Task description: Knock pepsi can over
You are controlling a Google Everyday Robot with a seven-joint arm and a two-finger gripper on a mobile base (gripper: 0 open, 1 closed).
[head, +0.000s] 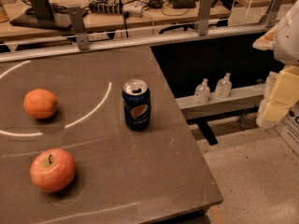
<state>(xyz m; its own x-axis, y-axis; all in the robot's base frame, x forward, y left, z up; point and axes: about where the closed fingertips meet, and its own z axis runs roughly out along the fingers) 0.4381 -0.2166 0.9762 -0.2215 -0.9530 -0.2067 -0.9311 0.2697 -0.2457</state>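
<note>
The pepsi can stands upright on the grey table, right of the middle and close to the table's right edge. It is dark blue with a silver top and the round logo facing me. My gripper shows as pale yellowish-white blocks at the far right edge of the view, off the table and above the floor. It is well to the right of the can and does not touch it.
An orange lies at the table's left and a red apple at the front left. Two small clear bottles stand on a low ledge right of the table. A cluttered desk with cables runs behind.
</note>
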